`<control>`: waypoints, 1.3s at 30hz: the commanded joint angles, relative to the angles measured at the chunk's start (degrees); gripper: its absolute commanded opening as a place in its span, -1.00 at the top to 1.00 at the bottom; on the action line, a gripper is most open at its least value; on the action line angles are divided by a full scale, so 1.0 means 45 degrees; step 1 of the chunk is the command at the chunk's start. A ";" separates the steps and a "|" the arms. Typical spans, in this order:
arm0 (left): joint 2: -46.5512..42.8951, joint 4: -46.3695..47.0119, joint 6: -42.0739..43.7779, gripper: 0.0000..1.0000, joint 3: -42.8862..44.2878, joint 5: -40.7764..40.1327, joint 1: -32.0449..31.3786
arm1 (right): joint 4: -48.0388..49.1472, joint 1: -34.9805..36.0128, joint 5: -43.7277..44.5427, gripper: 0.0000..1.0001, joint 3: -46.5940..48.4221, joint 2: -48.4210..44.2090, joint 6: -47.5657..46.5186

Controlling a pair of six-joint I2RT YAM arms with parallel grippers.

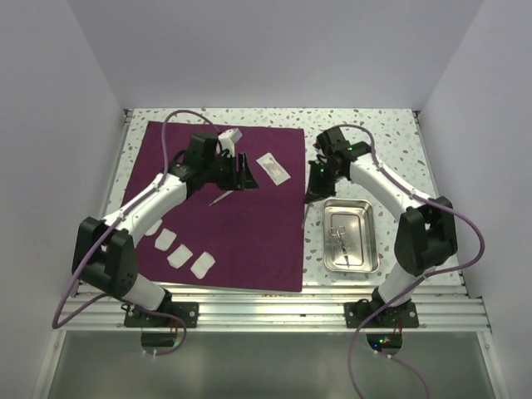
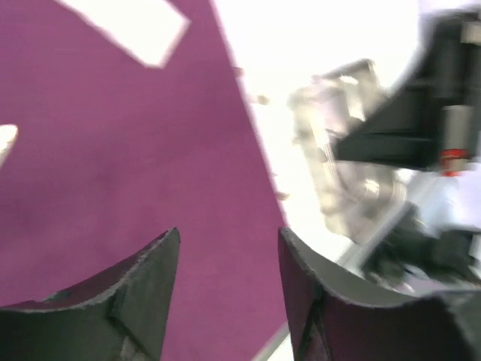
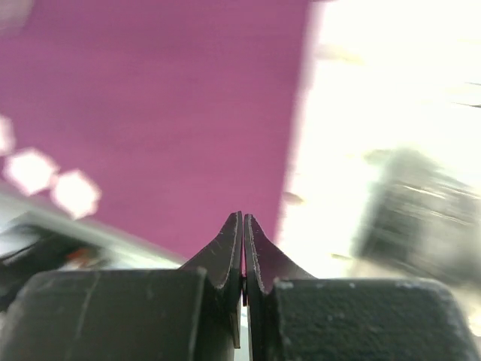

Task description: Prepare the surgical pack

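The surgical pack's maroon cloth (image 1: 241, 241) lies flat on the table. On it are a thin metal instrument (image 1: 220, 198), a white packet (image 1: 273, 168) and four white pads (image 1: 179, 256). The steel tray (image 1: 366, 218) sits on the table right of the cloth, with another instrument (image 1: 339, 237) inside. My left gripper (image 1: 245, 170) hovers open over the cloth (image 2: 113, 150), nothing between its fingers (image 2: 154, 282). My right gripper (image 1: 311, 196) is shut (image 3: 243, 219) right at the cloth's right edge (image 3: 188, 113). Whether it pinches the fabric I cannot tell.
White walls close in the speckled table (image 1: 391, 141) on three sides. A metal rail (image 1: 274, 312) runs along the near edge by the arm bases. In the left wrist view the tray (image 2: 342, 143) and the right arm (image 2: 428, 113) appear blurred to the right.
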 commanded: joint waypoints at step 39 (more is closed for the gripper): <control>0.5933 -0.3217 0.4842 0.23 0.3657 -0.7655 0.0194 | -0.3925 -0.1770 0.3147 -0.12 -0.0499 -0.0533 -0.4242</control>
